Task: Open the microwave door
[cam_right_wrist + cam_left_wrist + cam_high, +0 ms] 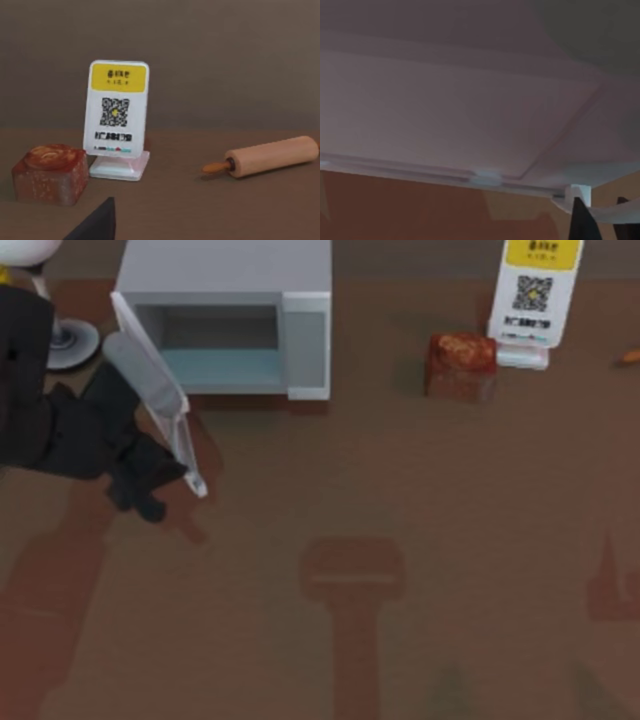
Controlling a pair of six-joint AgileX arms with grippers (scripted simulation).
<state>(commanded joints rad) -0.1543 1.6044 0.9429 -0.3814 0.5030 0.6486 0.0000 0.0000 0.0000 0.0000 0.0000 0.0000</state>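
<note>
The microwave door (155, 400) was swung wide from the microwave (225, 310) at the table's far left, its handle edge apparently pinched by the left gripper (185, 472) to pull it outward; right arm was parked out of the top view.

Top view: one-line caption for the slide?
Left end effector at the handle edge of the microwave door, swung wide open from the microwave.

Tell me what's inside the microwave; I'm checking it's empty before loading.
Through the swung-out microwave door, the microwave shows only a pale bluish floor and grey back wall. Its light top hides the cavity's ceiling and rear.
</note>
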